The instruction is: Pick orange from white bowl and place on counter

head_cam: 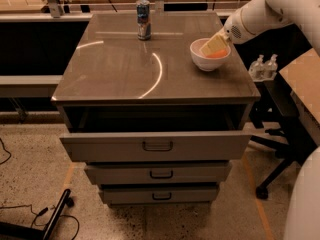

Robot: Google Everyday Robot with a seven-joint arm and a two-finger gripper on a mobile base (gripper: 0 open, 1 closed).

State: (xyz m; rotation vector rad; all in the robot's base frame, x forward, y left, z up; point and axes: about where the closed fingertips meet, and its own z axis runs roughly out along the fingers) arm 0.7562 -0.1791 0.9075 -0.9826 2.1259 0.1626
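Note:
The white bowl (209, 59) stands on the right side of the grey-brown counter (125, 69). The orange (218, 54) lies inside it, only its right part showing. My gripper (213, 46) comes in from the upper right on a white arm and reaches down into the bowl, its pale yellow fingers (215, 44) over the orange and hiding most of it.
A blue-and-silver drink can (143, 20) stands at the counter's back middle. The top drawer (156, 145) of the cabinet is pulled out. Two small bottles (264, 65) sit on a chair to the right. A pale bench runs behind the counter.

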